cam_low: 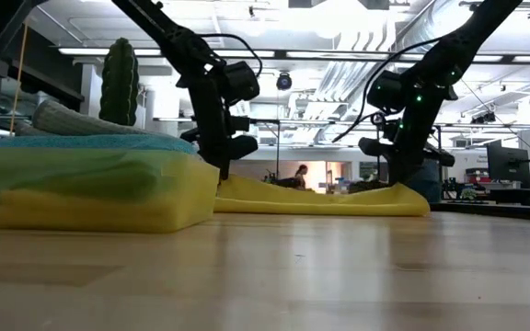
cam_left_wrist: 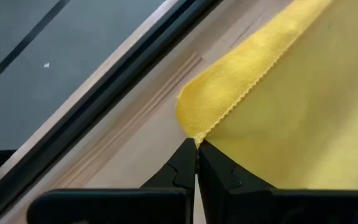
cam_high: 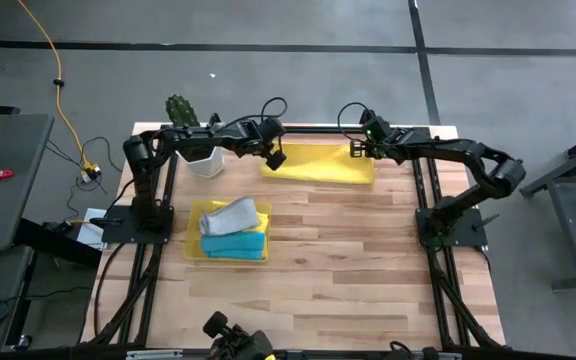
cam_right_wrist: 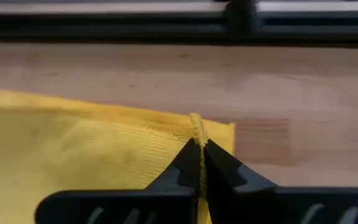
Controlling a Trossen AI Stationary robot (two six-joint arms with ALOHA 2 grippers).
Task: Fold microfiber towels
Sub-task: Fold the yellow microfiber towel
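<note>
High view: a yellow towel [cam_high: 318, 163] is at the far edge of the surface [cam_high: 368, 240], between both arms, its held corners raised. The left claw [cam_left_wrist: 197, 144] pinches one far corner, and the right claw [cam_right_wrist: 199, 142] is clamped on the opposite corner.

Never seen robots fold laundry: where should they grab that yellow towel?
By its corners, from above. The yellow towel has its far corners lifted. The left gripper and right gripper are each shut on a far corner.

Overhead looking straight down, low camera level across tabletop, wrist cameras close – all share yellow towel [cam_high: 317, 163].
</note>
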